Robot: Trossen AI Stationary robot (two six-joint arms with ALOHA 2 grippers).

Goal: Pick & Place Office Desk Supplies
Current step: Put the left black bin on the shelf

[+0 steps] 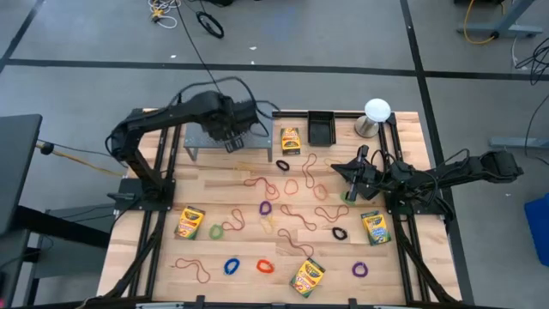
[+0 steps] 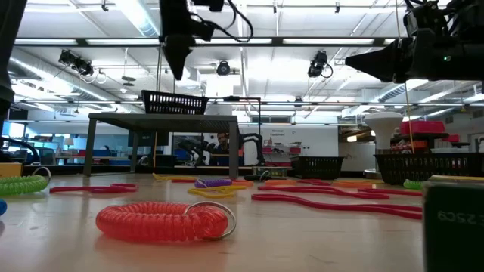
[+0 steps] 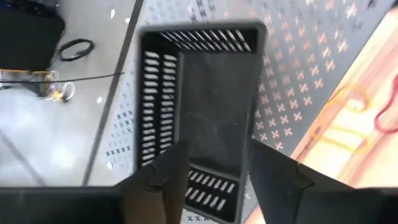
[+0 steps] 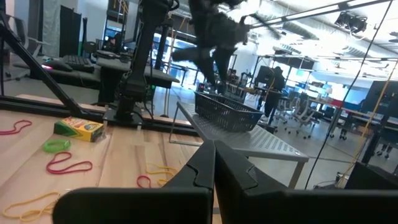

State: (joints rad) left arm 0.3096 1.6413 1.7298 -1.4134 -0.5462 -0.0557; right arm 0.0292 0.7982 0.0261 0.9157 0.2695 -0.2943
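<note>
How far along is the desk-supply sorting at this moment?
Early. The left claw is open above the black basket on the perforated shelf; nothing shows inside it. The right claw is shut and empty over the table. Left: four crayon boxes, such as one, and many bands, like the red one.

Many small rubber-band loops (image 1: 287, 185) in many colors lie flat across the table's middle. Four yellow-and-green crayon boxes (image 1: 190, 222) lie flat among them.

No legible text; crayon boxes (image 1: 291, 140) carry print too small to read
</note>
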